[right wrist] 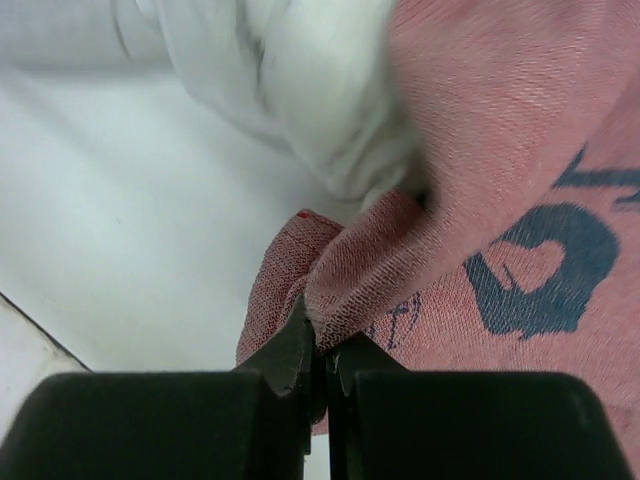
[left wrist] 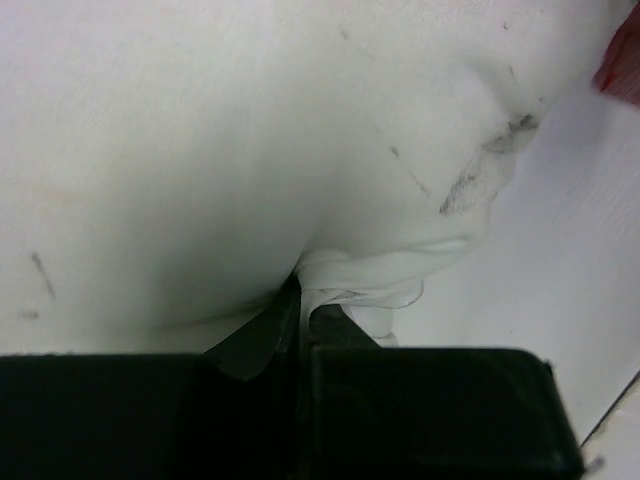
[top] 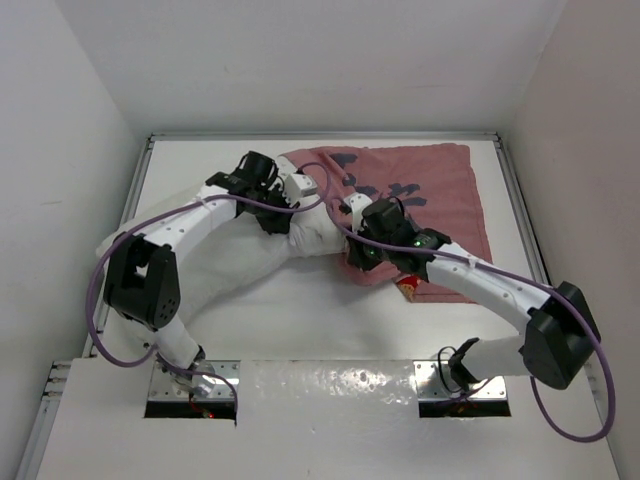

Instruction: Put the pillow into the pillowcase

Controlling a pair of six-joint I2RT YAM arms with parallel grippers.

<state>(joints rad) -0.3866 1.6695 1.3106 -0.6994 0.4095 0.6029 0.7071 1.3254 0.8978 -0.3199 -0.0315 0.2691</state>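
2 fabrics met near the middle of the white table (top: 300,310). The pillow (top: 225,270) lay with its long axis on a diagonal, from the near-left side up toward the far centre. Its far end pointed into the near-left edge of the pillowcase (top: 420,185).

The pillowcase was spread across the far right of the table, long axis left to right. Its pale pink side with dark lettering faced up, and a small red patch showed at its near edge.

The left gripper (left wrist: 303,300) was clamped on a bunched fold of the pillow's white cloth. The right gripper (right wrist: 318,335) was pinched together on a puckered edge of the pillowcase, just beside the pillow's end.

The left arm crossed over the pillow in the top view and hid much of it, and a purple cable (top: 100,300) looped beside each arm. Plain white walls (top: 60,120) enclosed the table on 3 sides.
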